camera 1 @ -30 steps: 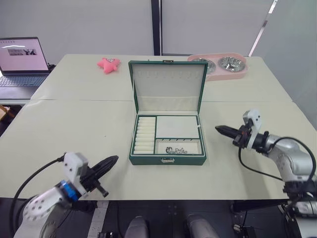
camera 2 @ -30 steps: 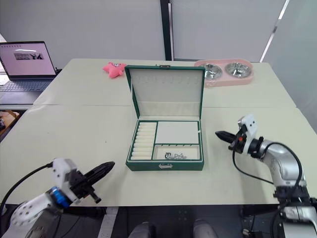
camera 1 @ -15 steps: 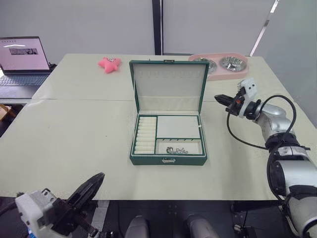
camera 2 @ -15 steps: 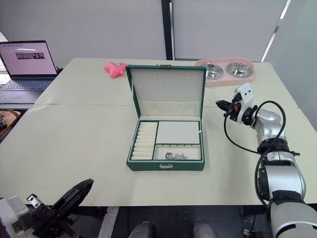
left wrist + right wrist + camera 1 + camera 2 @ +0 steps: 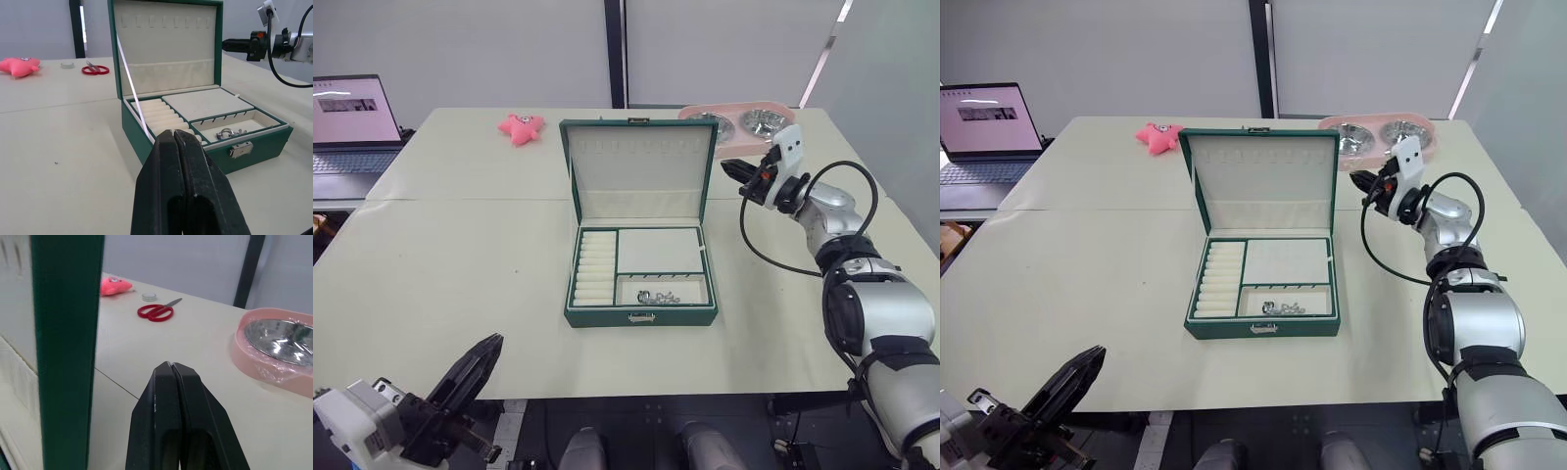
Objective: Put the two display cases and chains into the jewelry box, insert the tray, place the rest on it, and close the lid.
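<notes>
Far left, a laptop (image 5: 350, 122) sits open at the desk (image 5: 460, 255) edge, and low at the near left corner the left pincer (image 5: 470, 364) hangs off the front of the desk, fingers pressed together, holding nothing. Moving in, a pink star toy (image 5: 521, 127) lies at the back, with red scissors (image 5: 95, 69) behind the box in the left wrist view.

Centre stage: the jewelry box (image 5: 641, 315) stands open, the lid (image 5: 638, 181) upright on its hinge at the back. The tray (image 5: 641, 266) looks already seated in it: ring rolls down the left, a bare cream square at the back right, and a front right slot holding some small silver pieces (image 5: 658, 296). I cannot tell what lies underneath.

Now the relation that matters: the right pincer (image 5: 729, 168) is up level with the lid's right edge, just beside it, fingers closed and empty, pointing in at the lid. In its wrist view the green edge looms right next to the fingertips. The lid's long axis runs left to right across the desk, so a push forward and down from behind should fold it shut, and the right arm is clearly nearer.

Behind it, a pink double bowl (image 5: 744, 127) with steel dishes.
</notes>
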